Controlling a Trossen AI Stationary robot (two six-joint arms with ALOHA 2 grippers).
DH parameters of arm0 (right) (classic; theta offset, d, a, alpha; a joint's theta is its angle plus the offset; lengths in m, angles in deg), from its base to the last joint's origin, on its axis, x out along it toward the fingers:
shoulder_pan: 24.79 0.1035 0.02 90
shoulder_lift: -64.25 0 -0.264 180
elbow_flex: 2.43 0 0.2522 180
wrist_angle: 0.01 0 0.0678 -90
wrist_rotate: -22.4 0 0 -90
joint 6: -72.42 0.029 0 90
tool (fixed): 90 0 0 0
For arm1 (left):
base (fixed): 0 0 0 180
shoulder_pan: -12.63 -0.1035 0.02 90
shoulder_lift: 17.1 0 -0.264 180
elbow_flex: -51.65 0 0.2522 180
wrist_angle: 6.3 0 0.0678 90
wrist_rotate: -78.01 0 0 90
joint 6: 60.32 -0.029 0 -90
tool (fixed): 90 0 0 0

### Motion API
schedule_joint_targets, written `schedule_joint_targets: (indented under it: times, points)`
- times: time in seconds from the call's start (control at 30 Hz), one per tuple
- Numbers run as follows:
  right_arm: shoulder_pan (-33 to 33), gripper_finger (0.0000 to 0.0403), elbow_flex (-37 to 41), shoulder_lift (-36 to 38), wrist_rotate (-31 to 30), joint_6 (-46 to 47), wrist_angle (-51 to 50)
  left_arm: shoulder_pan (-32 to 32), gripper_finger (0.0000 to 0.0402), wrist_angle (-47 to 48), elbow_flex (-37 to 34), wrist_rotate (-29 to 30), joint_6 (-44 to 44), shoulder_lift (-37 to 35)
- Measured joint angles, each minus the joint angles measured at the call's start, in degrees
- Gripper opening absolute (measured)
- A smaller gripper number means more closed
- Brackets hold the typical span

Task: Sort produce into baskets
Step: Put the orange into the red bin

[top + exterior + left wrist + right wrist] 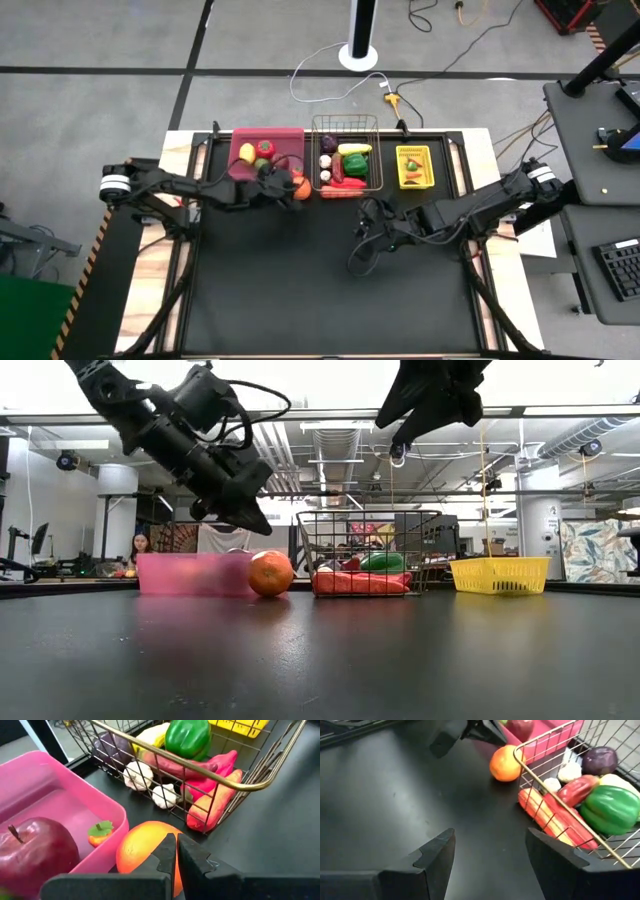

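Observation:
An orange [299, 186] rests on the black table between the pink bin [285, 135] and the wire-mesh basket [346, 122], close against the bin's near corner. It also shows in the low view [271, 573] and the left wrist view [142, 845]. My left gripper [176, 851] is shut and empty, its tips just above the orange [262, 525], with a small gap showing in the low view. My right gripper [490, 837] is open and empty, raised above the table [372, 226] in front of the wire basket.
The pink bin holds a red apple [35, 845] and other fruit. The wire basket [240, 782] holds a green pepper [187, 737], garlic [137, 775], red chillies and a carrot. The narrow yellow bin [414, 152] stands to its right. The near half of the table is bare.

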Motion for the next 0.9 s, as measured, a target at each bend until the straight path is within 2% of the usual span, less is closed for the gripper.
schedule_joint_targets:
  times: [0.4, 0.57, 0.9]
  points:
    - [0.0, 0.0233, 0.0, -0.02, -0.87, -1.07, -0.04, -0.58, 0.0, -9.39, -3.94, 0.14, -0.39, 1.86]
    - [0.0, 0.0233, 0.0, -0.02, -0.89, -1.05, -0.11, -0.91, 0.0, -9.54, -3.23, 2.84, -1.4, 4.17]
    - [0.0, 0.0233, 0.0, -0.02, -0.87, -1.44, -0.17, -1.17, 0.0, -8.91, -2.29, 3.02, -0.41, 6.77]
